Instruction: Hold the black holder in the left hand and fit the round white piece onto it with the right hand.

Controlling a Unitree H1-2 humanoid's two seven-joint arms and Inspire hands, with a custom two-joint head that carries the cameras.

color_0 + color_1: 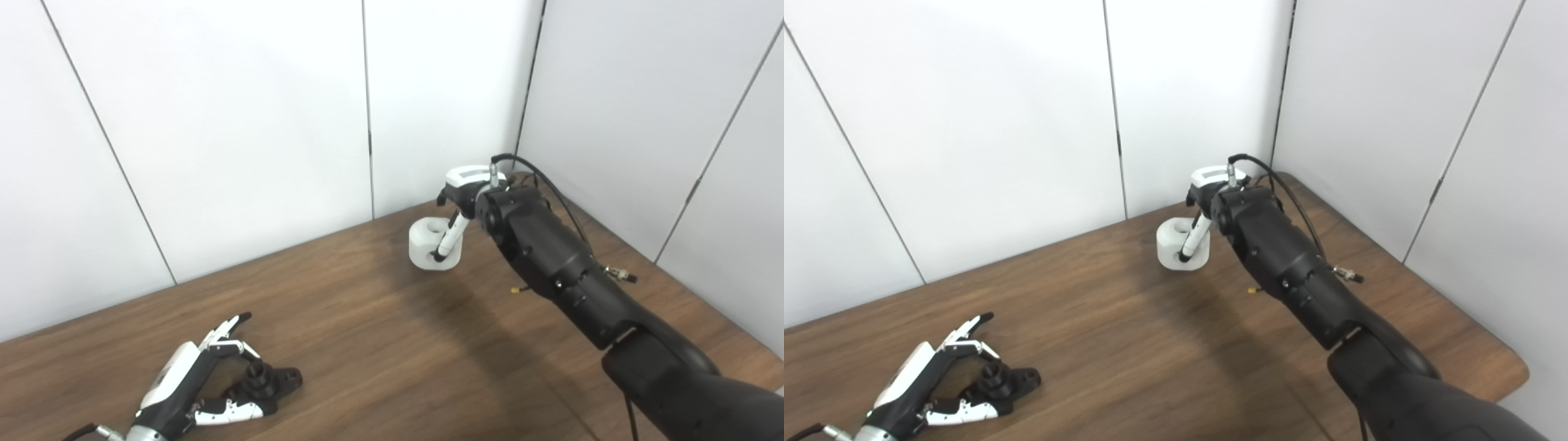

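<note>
The black holder (269, 380) lies on the wooden table (380, 343) at the near left. My left hand (196, 380) rests around it, fingers spread above and thumb below, a bent finger and the thumb closed on it. At the far back, the round white piece (425, 245) with a centre hole sits on the table near the wall corner. My right hand (465, 196) is over it, with one finger (450, 239) pressed down its near side. The other fingers are hidden behind the wrist.
White wall panels close off the back and right of the table. The table's right edge (1513, 367) runs close beside my right forearm. A black cable (551, 184) loops off the right wrist.
</note>
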